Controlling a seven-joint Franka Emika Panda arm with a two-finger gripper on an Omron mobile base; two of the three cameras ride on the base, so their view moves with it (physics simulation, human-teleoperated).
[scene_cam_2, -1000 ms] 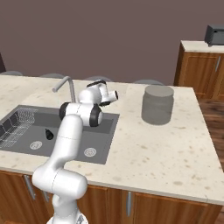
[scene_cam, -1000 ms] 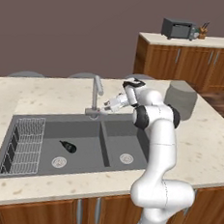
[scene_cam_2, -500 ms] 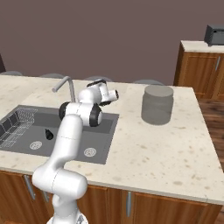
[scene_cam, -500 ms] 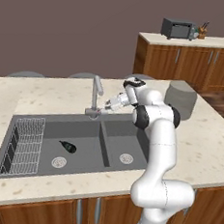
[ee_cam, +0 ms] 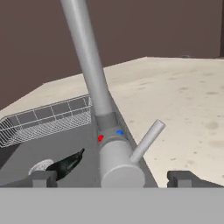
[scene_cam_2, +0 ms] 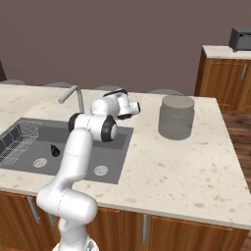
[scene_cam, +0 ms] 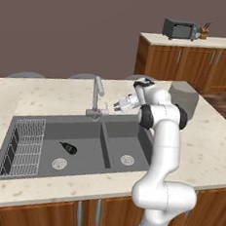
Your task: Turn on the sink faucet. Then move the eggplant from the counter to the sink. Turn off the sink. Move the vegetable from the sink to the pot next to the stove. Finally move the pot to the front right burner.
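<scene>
Kitchen, sink (scene_cam: pixel 50 128), stone counter (scene_cam_2: pixel 162 162), wooden cabinets (scene_cam: pixel 188 61)

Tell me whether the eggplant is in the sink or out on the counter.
In the sink. The eggplant lies on the floor of the left basin of the sink, between the wire rack and the divider.

Eggplant (scene_cam: pixel 68 148) in sink (scene_cam: pixel 42 159) — seemingly.

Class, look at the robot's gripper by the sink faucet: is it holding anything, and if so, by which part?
Nothing is held. The gripper is open, its fingertips standing apart on either side of the sink faucet base, close to the small side lever without gripping it.
</scene>
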